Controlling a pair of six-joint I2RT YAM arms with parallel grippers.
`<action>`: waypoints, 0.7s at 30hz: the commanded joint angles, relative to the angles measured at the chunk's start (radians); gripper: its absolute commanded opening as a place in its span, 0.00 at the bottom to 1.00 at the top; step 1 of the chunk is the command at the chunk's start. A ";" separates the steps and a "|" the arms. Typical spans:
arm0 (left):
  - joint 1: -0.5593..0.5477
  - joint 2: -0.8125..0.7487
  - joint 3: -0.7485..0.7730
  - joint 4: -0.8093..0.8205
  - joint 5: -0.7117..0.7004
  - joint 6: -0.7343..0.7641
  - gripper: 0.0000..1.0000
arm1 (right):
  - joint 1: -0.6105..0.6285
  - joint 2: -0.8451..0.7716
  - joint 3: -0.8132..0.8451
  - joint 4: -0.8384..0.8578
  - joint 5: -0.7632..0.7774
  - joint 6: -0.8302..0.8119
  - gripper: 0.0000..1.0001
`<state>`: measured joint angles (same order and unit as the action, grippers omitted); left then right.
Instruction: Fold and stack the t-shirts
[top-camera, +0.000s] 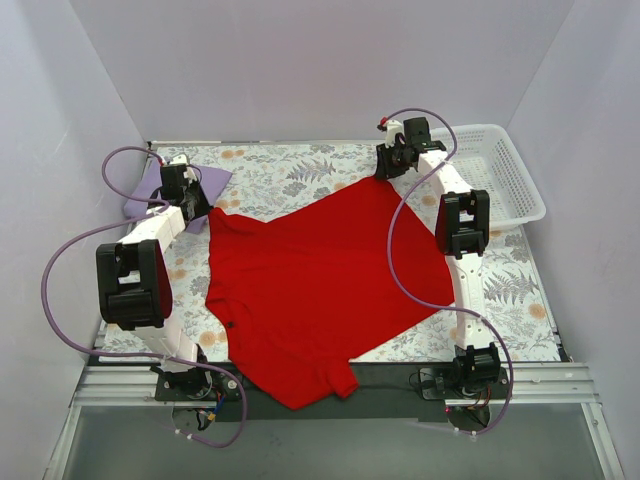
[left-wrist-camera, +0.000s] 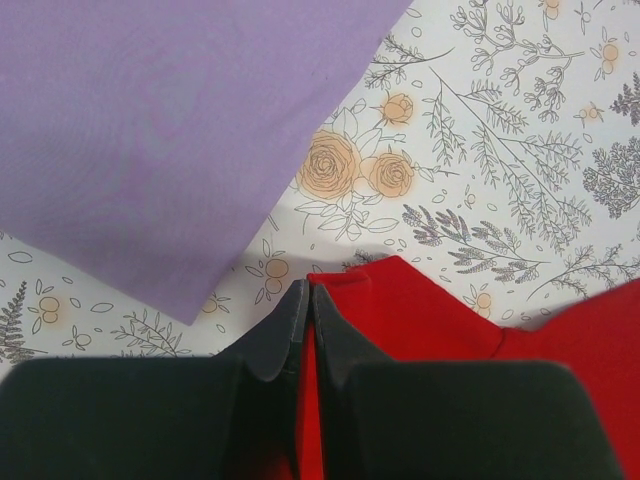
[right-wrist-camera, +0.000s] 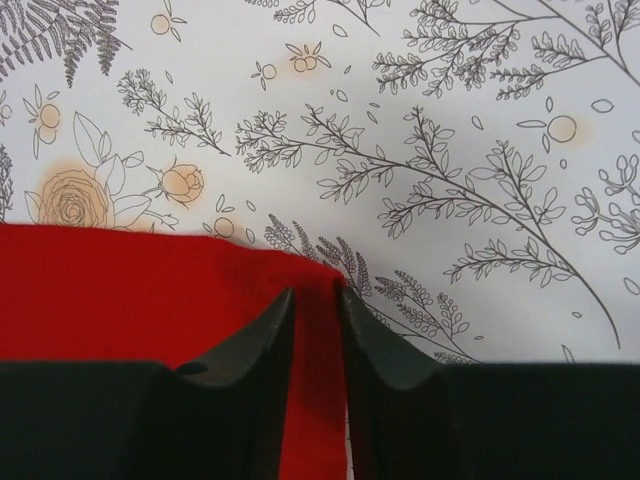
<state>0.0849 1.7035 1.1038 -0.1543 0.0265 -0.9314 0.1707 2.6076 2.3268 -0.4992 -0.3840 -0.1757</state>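
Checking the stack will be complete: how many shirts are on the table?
2. The red shirt lies spread across the middle; the lilac shirt sits at the far-left corner, partly hidden.

spread t-shirt lies on table; second t-shirt, perhaps folded, far left; basket far right.

The table is white with grey foliage and pale orange roses. The red t-shirt is plain, as is the lilac t-shirt at its far left corner; the basket is white lattice.
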 joint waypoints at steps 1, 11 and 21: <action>0.001 -0.061 -0.009 0.015 0.012 0.002 0.00 | -0.002 0.009 0.026 -0.024 -0.006 0.013 0.29; 0.001 -0.081 -0.012 0.027 0.032 0.003 0.00 | -0.007 -0.001 0.037 -0.004 -0.045 0.005 0.01; 0.001 -0.206 -0.004 0.038 0.066 -0.021 0.00 | -0.020 -0.280 -0.187 0.076 -0.154 -0.027 0.01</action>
<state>0.0849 1.5940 1.0924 -0.1432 0.0704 -0.9428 0.1570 2.5038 2.1876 -0.4839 -0.4713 -0.1829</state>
